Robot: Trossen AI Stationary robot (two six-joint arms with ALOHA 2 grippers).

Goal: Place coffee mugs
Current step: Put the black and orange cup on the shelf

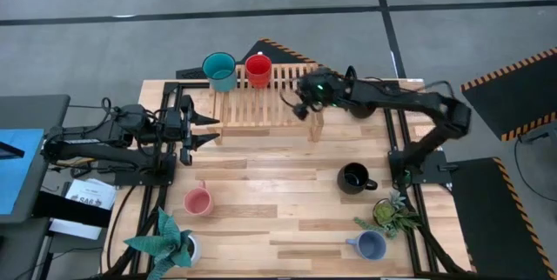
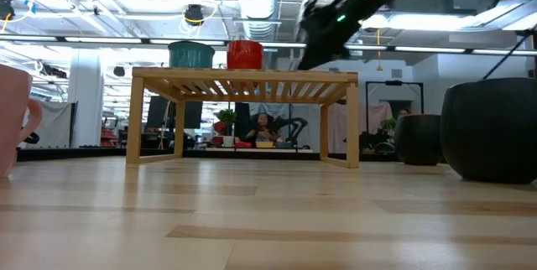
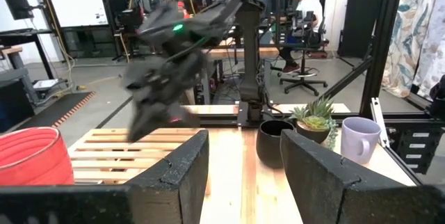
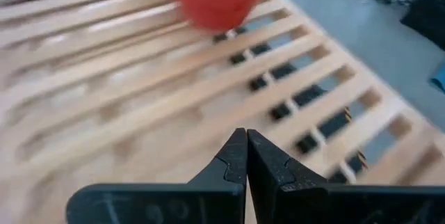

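Pale plank table (image 1: pixel 278 202); slatted wooden rack (image 1: pixel 261 106) bearing red mug (image 1: pixel 258 70).

Open slats across most of the wooden rack (image 1: pixel 265 97), blocked only at its far left end by teal mug (image 1: pixel 219 70) and red mug (image 1: pixel 258 69), with bare desk (image 1: pixel 278 193) between pink mug (image 1: pixel 198 201) and black mug (image 1: pixel 352 177).

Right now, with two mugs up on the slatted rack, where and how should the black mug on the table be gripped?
Grip the black mug by its rim, coming straight down from above with one finger inside the open mouth. It stands upright, mouth up, and its handle points toward the plant, so the wall opposite the handle is free. The right gripper, shut over the rack, is nearer.
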